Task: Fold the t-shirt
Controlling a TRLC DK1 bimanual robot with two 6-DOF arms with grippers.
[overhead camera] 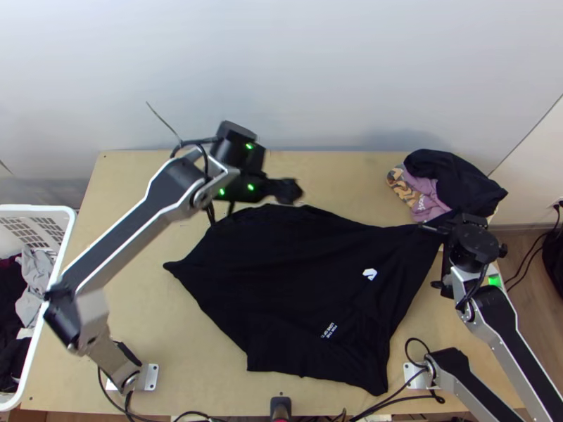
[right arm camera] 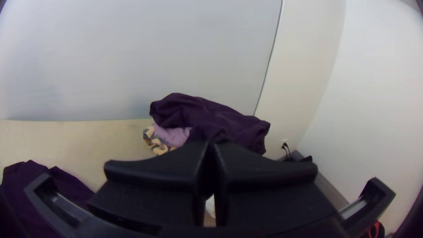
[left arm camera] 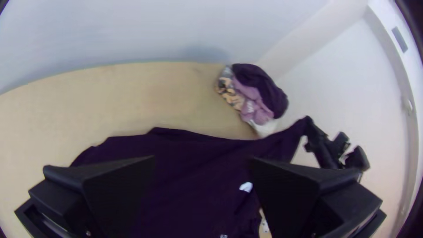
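The black t-shirt (overhead camera: pixel 281 274) lies spread but askew on the table, with a small white logo and white print facing up. Over its far edge my left gripper (overhead camera: pixel 287 190) hangs; in the left wrist view the left gripper (left arm camera: pixel 202 163) is open, with the t-shirt (left arm camera: pixel 194 185) beyond its parted fingers. At the table's right, my right gripper (overhead camera: pixel 445 226) is shut on a corner of the t-shirt, pulling that part taut. In the right wrist view the right gripper's (right arm camera: pixel 210 147) fingers are closed together, dark cloth at their tips.
A pile of dark, mauve and patterned clothes (overhead camera: pixel 426 190) sits at the table's far right corner, close to the right gripper. A white basket (overhead camera: pixel 62 232) with clothes stands beyond the left edge. Bare tabletop (overhead camera: pixel 338 176) shows along the far side, by the wall.
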